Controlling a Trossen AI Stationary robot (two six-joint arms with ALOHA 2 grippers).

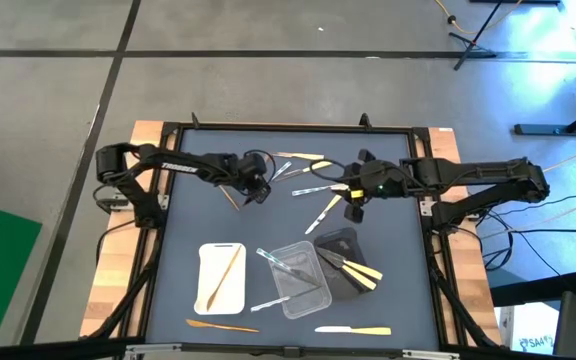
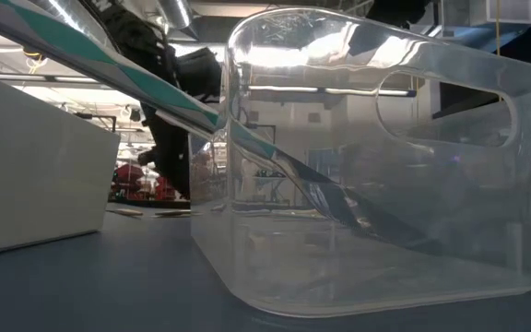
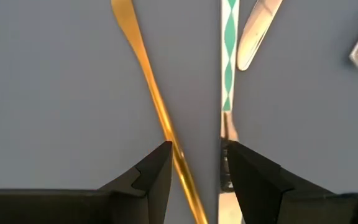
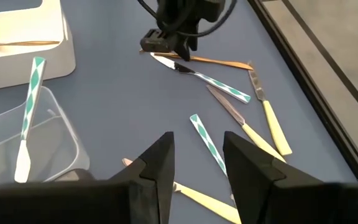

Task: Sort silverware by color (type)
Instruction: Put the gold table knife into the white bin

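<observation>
**Over the gold-coloured utensil: the left gripper low at the far side of the mat**

Beyond the clear tray, at the far side of the dark mat, the left gripper is low over a thin gold-coloured metal utensil. In the left wrist view its fingers are parted, and the gold-coloured utensil runs between them; whether they touch it, I cannot tell. A utensil with green and white handle lies just beside it, near the other finger.

The right gripper is also beyond the clear tray, to the right of the left gripper. Its fingers are spread apart and hold nothing (the mat shows between them). Under it and around it lie loose pieces: a green-patterned utensil, and two knives with yellow handles.

Three trays stand in a row at the near part of the mat. The white tray, left of the clear tray, holds one gold-coloured metal piece. The clear tray holds patterned plastic pieces, and one leans over its wall. The black tray, just right of the clear tray, holds yellow-handled pieces.

Nearer than the trays, another gold-coloured piece lies in front of the white tray, and a white and yellow piece lies in front of the black one.
</observation>
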